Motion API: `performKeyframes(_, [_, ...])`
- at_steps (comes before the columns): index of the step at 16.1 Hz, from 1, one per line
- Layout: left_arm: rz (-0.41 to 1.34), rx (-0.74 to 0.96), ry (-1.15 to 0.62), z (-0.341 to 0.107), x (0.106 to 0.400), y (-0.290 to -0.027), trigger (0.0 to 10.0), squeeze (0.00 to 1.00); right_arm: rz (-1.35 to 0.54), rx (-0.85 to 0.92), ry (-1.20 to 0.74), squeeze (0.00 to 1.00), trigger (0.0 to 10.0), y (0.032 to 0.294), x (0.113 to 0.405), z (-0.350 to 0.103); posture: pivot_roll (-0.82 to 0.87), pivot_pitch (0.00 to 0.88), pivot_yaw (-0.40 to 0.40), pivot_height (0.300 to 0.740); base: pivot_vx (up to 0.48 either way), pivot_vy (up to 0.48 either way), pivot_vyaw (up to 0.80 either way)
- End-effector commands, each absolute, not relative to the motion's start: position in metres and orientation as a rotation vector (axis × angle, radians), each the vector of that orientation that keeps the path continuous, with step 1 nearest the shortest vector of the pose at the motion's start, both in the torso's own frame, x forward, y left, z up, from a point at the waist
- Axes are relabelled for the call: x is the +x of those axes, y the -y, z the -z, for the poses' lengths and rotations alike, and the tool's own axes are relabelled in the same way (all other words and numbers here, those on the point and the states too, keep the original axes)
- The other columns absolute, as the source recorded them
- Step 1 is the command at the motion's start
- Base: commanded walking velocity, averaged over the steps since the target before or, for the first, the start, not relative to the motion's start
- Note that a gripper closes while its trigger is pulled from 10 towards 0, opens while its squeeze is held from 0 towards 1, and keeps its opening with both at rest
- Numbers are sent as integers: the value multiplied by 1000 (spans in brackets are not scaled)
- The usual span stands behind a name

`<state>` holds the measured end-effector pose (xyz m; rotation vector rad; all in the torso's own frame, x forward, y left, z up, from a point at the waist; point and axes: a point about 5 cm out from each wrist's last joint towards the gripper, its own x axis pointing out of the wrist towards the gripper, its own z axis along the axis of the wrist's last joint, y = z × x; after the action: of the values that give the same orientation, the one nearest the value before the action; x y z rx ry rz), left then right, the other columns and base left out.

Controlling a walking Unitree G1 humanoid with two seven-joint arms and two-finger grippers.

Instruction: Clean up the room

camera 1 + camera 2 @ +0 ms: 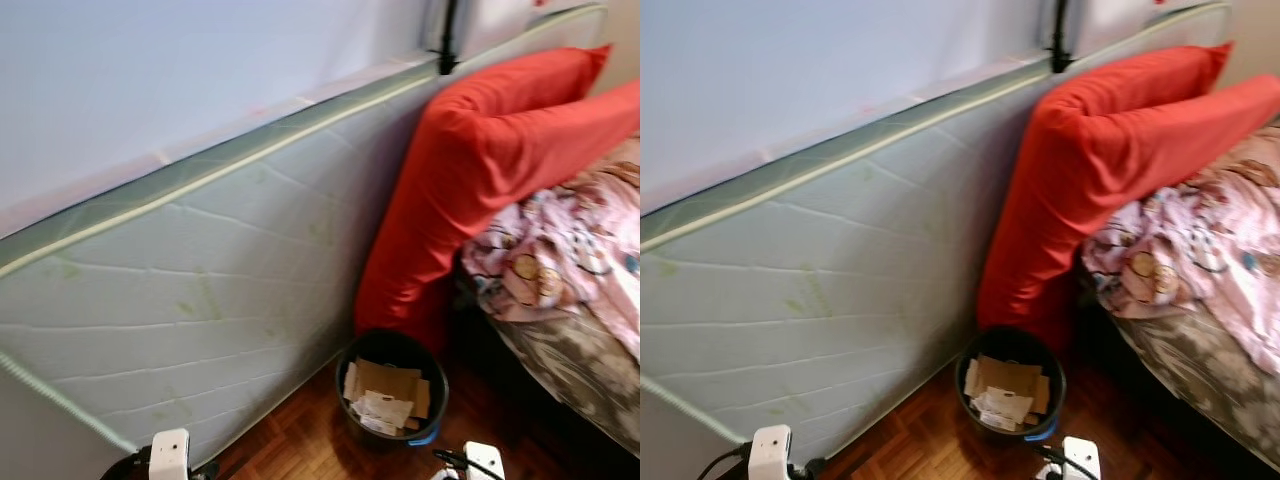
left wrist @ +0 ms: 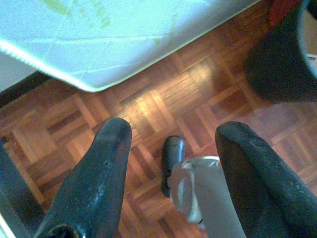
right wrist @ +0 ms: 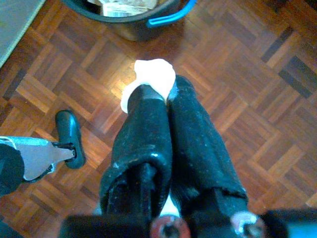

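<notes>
My right gripper (image 3: 166,94) is shut on a white crumpled wad of paper (image 3: 153,74), held above the parquet floor a short way from a black bin (image 3: 133,25) with a blue handle. The bin (image 1: 392,340) stands on the floor below the red pillows and holds cardboard pieces and printed paper. In the left wrist view my left gripper (image 2: 171,131) is open with nothing between its fingers, hanging over the floor with the bin (image 2: 277,64) off to one side.
A pale mattress (image 1: 200,300) leans on edge against the wall on the left. Two red pillows (image 1: 480,170) rest between it and a bed with a pink patterned blanket (image 1: 570,250) on the right. Parquet floor (image 1: 300,440) lies in front of the bin.
</notes>
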<state>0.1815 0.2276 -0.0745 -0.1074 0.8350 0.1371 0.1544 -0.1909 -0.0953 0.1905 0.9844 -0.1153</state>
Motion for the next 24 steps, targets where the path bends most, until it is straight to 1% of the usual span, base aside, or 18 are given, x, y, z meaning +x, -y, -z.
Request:
performKeyframes(1, [-139, -104, -856, 77, 176, -228, 10000, 0, 121, 195, -986, 0, 10000, 191, 153, 96, 97, 0, -1, 740, 0, 0, 0])
performKeyframes(2, [-139, -105, -855, 77, 176, -228, 10000, 0, 108, 179, -982, 0, 10000, 191, 154, 95, 95, 0, -1, 740, 0, 0, 0])
performKeyframes(4, [-138, -106, -855, 77, 176, -228, 10000, 0, 95, 168, -983, 0, 10000, 191, 155, 95, 93, 0, 0, 740, 0, 0, 800])
performKeyframes(9, [-138, -111, -853, 77, 177, -228, 10000, 0, 107, 172, -982, 0, 10000, 192, 156, 95, 95, 0, -3, 740, 0, 0, 0])
performKeyframes(12, [-140, -116, -852, 77, 177, -227, 10000, 0, 84, 147, -980, 0, 10000, 192, 157, 94, 94, 0, -7, 740, 255, 0, 0])
performKeyframes(14, [-138, -119, -853, 77, 177, -226, 10000, 0, 71, 134, -975, 0, 10000, 192, 158, 93, 93, 0, -7, 740, 279, 0, 672])
performKeyframes(16, [-137, -119, -853, 77, 177, -226, 10000, 0, 96, 165, -972, 0, 10000, 192, 157, 94, 92, 0, -7, 740, 289, 0, 0])
performKeyframes(24, [-129, -117, -852, 78, 176, -224, 10000, 0, 95, 160, -973, 0, 10000, 193, 156, 94, 86, 0, -8, 740, 288, 0, 0])
